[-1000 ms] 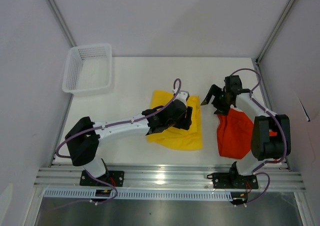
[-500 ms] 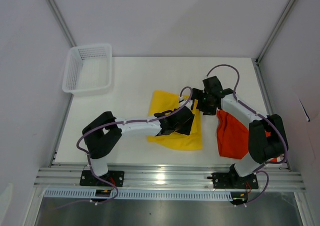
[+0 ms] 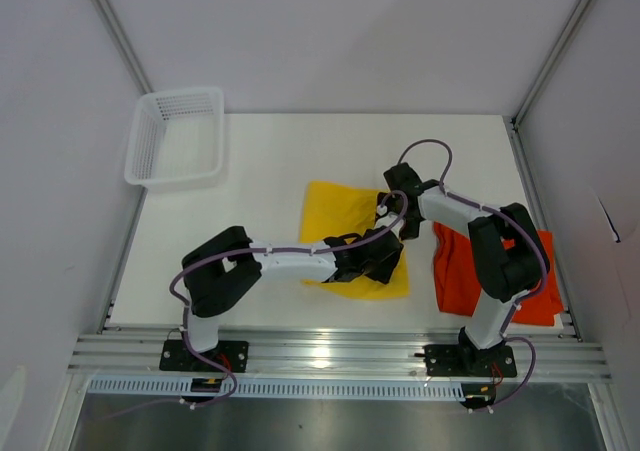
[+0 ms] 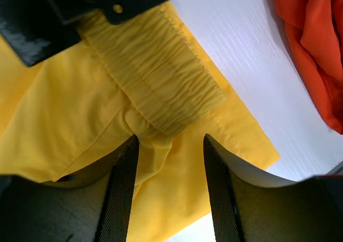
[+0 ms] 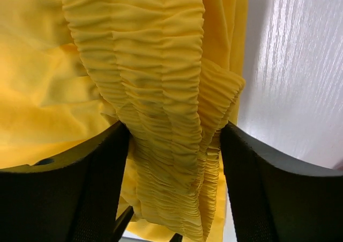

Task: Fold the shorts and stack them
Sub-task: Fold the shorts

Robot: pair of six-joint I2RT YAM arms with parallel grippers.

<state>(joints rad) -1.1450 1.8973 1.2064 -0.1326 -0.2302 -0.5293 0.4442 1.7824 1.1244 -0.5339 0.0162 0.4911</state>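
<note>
The yellow shorts lie flattened at mid-table. My left gripper sits low over their right front part. In the left wrist view its jaws stand open over loose yellow cloth, and a fold touches the left finger. My right gripper is at the shorts' right edge. In the right wrist view it is open, with the gathered yellow waistband bunched between the fingers. The orange-red shorts lie crumpled at the right, partly under the right arm, and also show in the left wrist view.
A white mesh basket stands at the back left corner. The two arms cross close together over the yellow shorts. Grey walls enclose the table on the left, back and right, and a metal rail runs along the front edge.
My right gripper has moved a little left and down at the yellow shorts' right edge. My left gripper has slid right and forward across the yellow shorts.
</note>
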